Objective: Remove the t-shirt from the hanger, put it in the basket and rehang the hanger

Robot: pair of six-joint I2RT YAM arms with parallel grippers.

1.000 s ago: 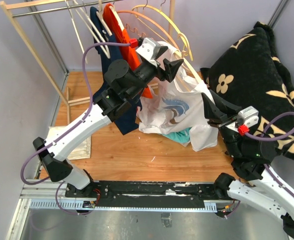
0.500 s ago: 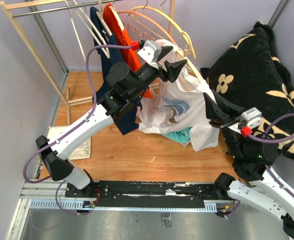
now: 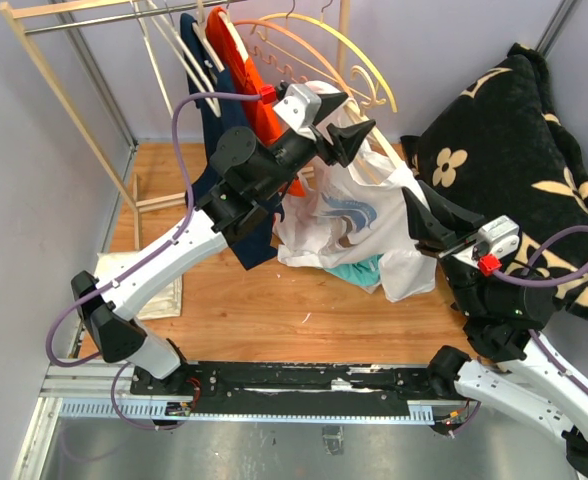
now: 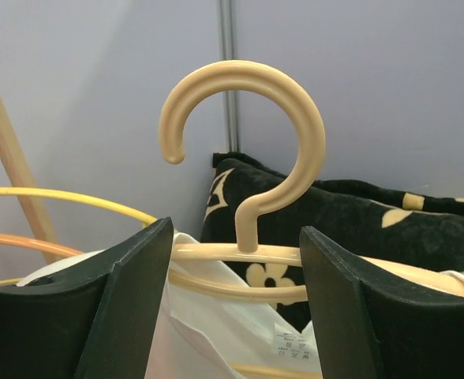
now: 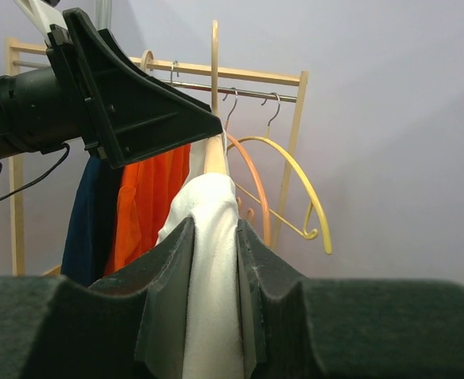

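Note:
The white t-shirt (image 3: 349,225) with a blue print hangs on a cream plastic hanger (image 4: 283,170) whose hook is free of the rail. My left gripper (image 3: 352,128) is open, its black fingers on either side of the hanger's neck in the left wrist view (image 4: 236,229). The collar and label (image 4: 287,335) show below. My right gripper (image 3: 421,212) is shut on the t-shirt's shoulder. In the right wrist view (image 5: 215,225) the cloth (image 5: 212,300) is pinched between the pads, with the hanger arm (image 5: 215,150) rising above.
A wooden clothes rack (image 3: 64,100) at the back left holds an orange shirt (image 3: 254,85), a navy garment (image 3: 206,110) and bare yellow and orange hangers (image 3: 359,55). A black flowered blanket (image 3: 514,150) lies at the right. A folded white cloth (image 3: 164,295) lies at the left.
My left gripper has moved slightly up and to the right at the hanger's neck. The yellow hanger behind has swung right. The right gripper keeps its hold on the shirt.

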